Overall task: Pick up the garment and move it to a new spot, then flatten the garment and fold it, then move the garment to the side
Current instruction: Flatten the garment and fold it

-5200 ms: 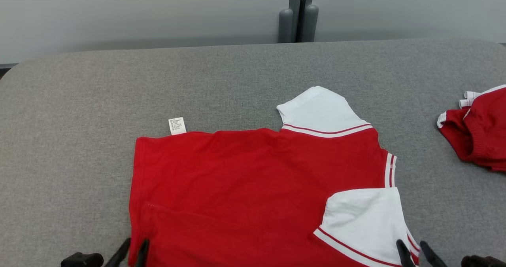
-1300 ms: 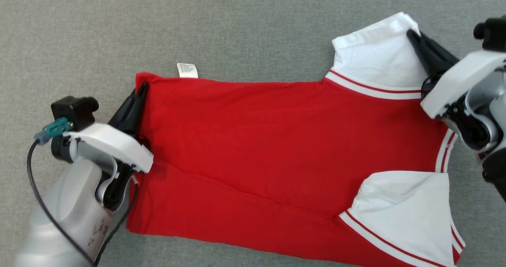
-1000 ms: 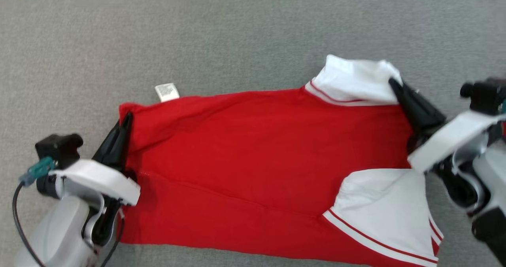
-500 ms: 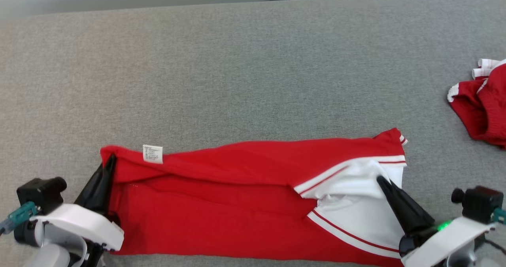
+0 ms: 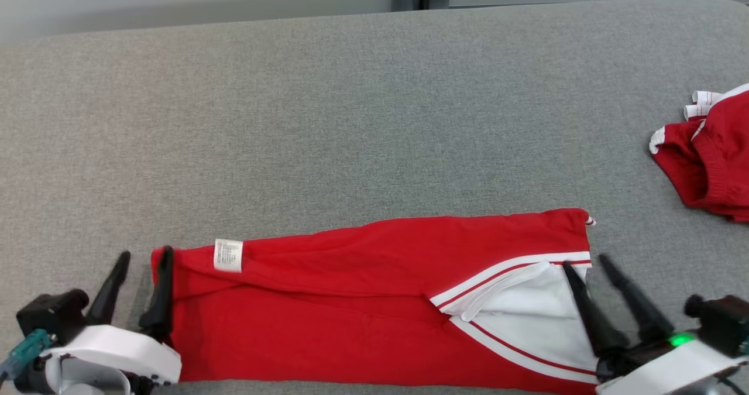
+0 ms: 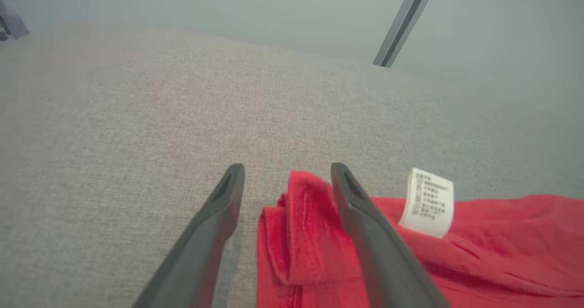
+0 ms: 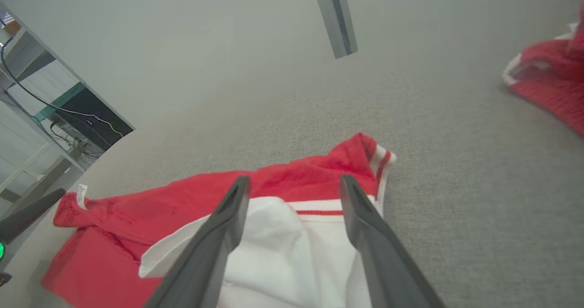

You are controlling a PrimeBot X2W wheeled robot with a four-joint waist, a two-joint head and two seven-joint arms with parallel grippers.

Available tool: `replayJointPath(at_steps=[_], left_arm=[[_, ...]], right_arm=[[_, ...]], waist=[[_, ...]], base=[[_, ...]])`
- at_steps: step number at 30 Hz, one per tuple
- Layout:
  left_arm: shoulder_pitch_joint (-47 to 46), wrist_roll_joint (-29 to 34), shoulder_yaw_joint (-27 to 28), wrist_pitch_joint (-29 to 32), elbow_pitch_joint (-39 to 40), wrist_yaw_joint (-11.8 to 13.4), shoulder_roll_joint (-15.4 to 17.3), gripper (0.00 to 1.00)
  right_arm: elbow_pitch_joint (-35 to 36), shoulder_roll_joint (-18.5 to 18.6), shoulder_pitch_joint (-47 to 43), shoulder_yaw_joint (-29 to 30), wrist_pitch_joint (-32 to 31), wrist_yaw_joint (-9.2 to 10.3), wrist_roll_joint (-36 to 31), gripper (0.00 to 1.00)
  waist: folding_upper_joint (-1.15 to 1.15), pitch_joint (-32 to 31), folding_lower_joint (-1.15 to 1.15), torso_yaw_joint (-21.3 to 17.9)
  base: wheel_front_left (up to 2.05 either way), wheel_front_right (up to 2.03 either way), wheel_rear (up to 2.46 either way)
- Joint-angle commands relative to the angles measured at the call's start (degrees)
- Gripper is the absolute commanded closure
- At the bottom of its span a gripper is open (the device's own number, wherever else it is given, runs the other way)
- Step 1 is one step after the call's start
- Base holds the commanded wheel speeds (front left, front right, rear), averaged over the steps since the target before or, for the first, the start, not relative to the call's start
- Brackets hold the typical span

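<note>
A grey fabric-covered table (image 5: 351, 120) carries the folded red garment (image 5: 351, 301) near its front edge, with another red garment (image 5: 708, 161) well apart at the far right. The left gripper (image 5: 144, 253) and right gripper (image 5: 585, 261) lie low at either end, fingers pointing away from the robot and spread wide, gripping nothing, each straddling an edge. The garment's long axis runs left to right, white sleeve (image 5: 526, 319) rightward, and the white label (image 5: 228, 255) at the left end has print too small to read.

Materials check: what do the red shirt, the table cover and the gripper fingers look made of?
Red shirt: soft knit, likely cotton jersey; matte, creases softly. Table cover: grey woven or felt-like fabric; visible heathered texture. Fingers: dark matte, probably moulded plastic; smooth, rigid-looking.
</note>
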State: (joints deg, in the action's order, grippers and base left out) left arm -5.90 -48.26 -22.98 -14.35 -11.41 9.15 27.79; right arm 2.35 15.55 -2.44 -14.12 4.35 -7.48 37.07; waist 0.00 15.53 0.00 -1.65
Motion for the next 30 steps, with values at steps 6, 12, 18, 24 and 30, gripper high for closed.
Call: replayJointPath(at_steps=[6, 12, 18, 24, 30], left_arm=[[1.26, 10.05, 10.0, -0.74, 7.77, 1.57, -4.73, 0.0], [2.26, 20.1, 16.83, -0.77, 14.33, -0.01, -9.14, 0.0], [2.86, 25.65, 18.27, -0.77, 16.48, -2.35, -11.38, 0.0], [4.48, 28.46, 17.83, -0.77, 14.39, -4.25, -12.62, 0.0], [4.62, 29.29, 17.92, -0.78, 12.35, -5.6, -13.14, 0.0]], right_arm=[[4.14, -2.62, 0.54, 6.27, 4.63, -0.04, -6.51, 0.0], [6.39, -2.79, 3.89, 10.49, 5.42, -0.04, -11.3, 0.0], [6.28, -5.31, 4.71, 14.66, 5.5, -0.04, -17.53, 0.0], [3.64, -7.5, 2.94, 14.77, 4.88, -0.04, -19.11, 0.0], [1.29, -7.7, 3.11, 14.57, 5.73, -0.04, -18.88, 0.0]], waist=[[0.0, -1.23, 0.0, 0.7], [0.0, -2.3, 0.0, 0.75], [0.0, -3.14, 0.0, 1.74], [0.0, -3.3, 0.0, 2.06], [0.0, -3.0, 0.0, 2.37]], base=[[0.0, 0.0, 0.0], [0.0, 0.0, 0.0], [0.0, 0.0, 0.0], [0.0, 0.0, 0.0], [0.0, 0.0, 0.0]])
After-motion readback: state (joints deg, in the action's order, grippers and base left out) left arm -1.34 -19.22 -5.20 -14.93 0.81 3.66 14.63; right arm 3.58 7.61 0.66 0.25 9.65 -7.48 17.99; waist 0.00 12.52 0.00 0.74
